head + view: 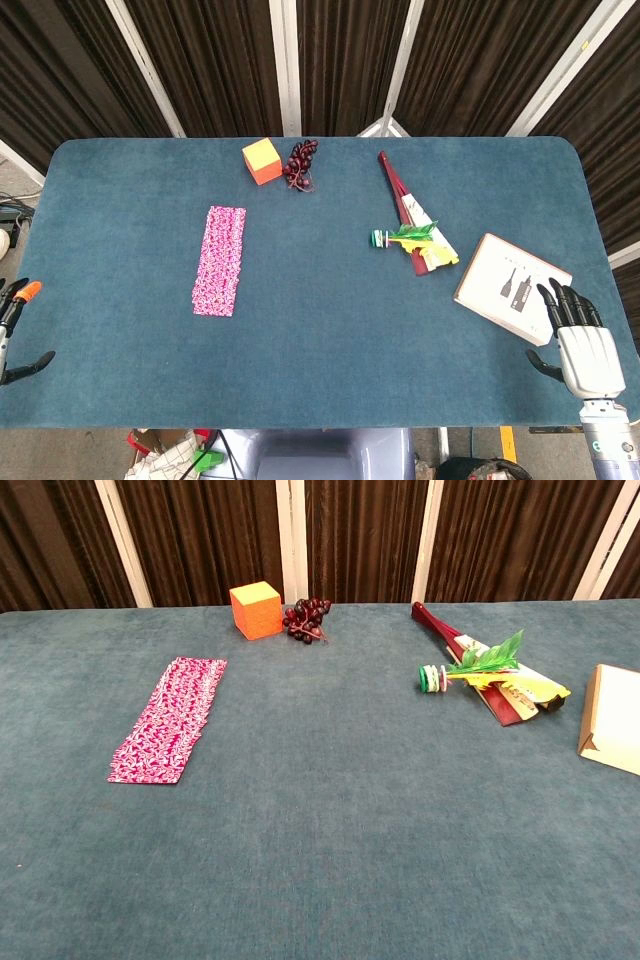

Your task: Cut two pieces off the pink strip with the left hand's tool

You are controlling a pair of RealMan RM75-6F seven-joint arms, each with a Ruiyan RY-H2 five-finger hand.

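The pink patterned strip [220, 260] lies flat on the blue table [330, 340], left of the middle; the chest view shows the pink strip [168, 720] too. My left hand [12, 335] shows only partly at the table's left edge, well left of the strip. Its fingers are stretched out, one ends in an orange-tipped tool [28, 292], and the thumb sticks out to the side. My right hand [582, 345] is at the front right corner with its fingers extended and apart, holding nothing. The chest view shows neither hand.
An orange cube [262, 160] and dark grapes [301, 163] sit at the back. A red folded fan [403, 200] with a green leafy sprig [410, 236] lies right of centre. A flat printed box [512, 285] lies just ahead of my right hand.
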